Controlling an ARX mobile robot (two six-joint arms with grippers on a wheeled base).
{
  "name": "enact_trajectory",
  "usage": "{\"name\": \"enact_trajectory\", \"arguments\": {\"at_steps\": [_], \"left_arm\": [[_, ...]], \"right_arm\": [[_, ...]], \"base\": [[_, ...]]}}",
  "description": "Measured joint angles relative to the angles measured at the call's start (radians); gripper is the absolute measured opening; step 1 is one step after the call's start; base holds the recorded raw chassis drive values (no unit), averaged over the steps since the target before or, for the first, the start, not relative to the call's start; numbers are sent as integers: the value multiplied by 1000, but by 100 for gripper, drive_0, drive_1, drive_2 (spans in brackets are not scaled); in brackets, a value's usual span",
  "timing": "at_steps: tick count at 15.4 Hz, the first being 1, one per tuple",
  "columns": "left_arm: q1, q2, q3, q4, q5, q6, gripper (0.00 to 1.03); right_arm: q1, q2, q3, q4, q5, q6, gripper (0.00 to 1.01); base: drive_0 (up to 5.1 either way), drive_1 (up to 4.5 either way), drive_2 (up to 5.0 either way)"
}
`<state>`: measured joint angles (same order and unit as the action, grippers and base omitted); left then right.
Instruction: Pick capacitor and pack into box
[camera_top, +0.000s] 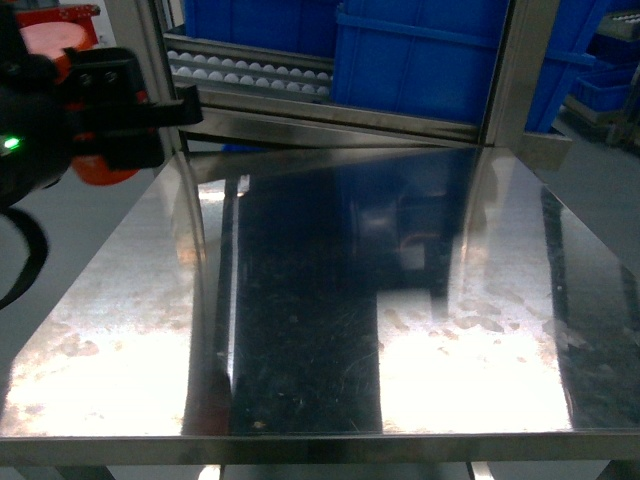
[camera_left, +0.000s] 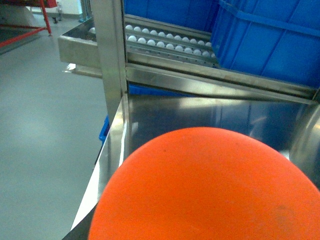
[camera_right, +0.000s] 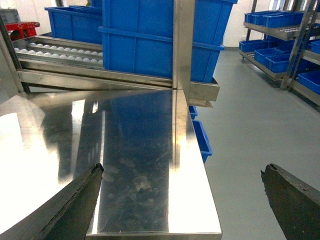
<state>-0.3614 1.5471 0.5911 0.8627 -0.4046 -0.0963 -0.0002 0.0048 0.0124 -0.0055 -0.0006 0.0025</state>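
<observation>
Head view: the left arm (camera_top: 60, 120) enters at the upper left edge, a black body with a green indicator light and an orange object in its gripper. Its end effector is closed around the orange object. The steel tabletop (camera_top: 330, 320) fills the view, with glare patches near the front edge. Blue crates (camera_top: 420, 60) and a roller track (camera_top: 250, 72) stand behind it. The orange object is the capacitor; the box does not show in any view.

Left wrist view: a large orange rounded surface (camera_left: 210, 190) blocks the lower half; it belongs to the held capacitor. No fingers are visible.

Right wrist view: the right end effector (camera_right: 182, 200) stands wide open, holding nothing. One dark finger (camera_right: 70, 205) lies over the tabletop, the other over the grey floor (camera_right: 250, 130). Both fingers are cut off by the frame.
</observation>
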Motion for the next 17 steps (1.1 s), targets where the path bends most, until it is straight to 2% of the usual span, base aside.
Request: {"name": "enact_trajectory", "arguments": {"at_steps": [2, 6, 8, 9, 13, 14, 15, 17], "left_arm": [[-2, -222, -135, -87, -43, -1, 44], [-39, -446, -226, -180, -118, 0, 44], [-132, -735, -302, -354, -206, 22, 43], [-158, -824, -304, -411, -217, 27, 43], [-155, -847, -303, -419, -227, 34, 43], [-153, -853, -303, -433, -212, 41, 43], [-84, -922, -332, -505, -70, 69, 43], [22, -1014, -402, -529, 52, 78, 43]], "right_arm": [[0, 0, 0, 0, 1, 0, 98], [0, 0, 0, 0, 0, 0, 98], [0, 0, 0, 0, 0, 0, 98], [0, 0, 0, 0, 0, 0, 98], [0, 0, 0, 0, 0, 0, 98], [0, 0, 0, 0, 0, 0, 98], [0, 0, 0, 0, 0, 0, 98], [0, 0, 0, 0, 0, 0, 98]], "base": [[0, 0, 0], [0, 0, 0], [0, 0, 0], [0, 0, 0], [0, 0, 0], [0, 0, 0], [0, 0, 0], [0, 0, 0]]}}
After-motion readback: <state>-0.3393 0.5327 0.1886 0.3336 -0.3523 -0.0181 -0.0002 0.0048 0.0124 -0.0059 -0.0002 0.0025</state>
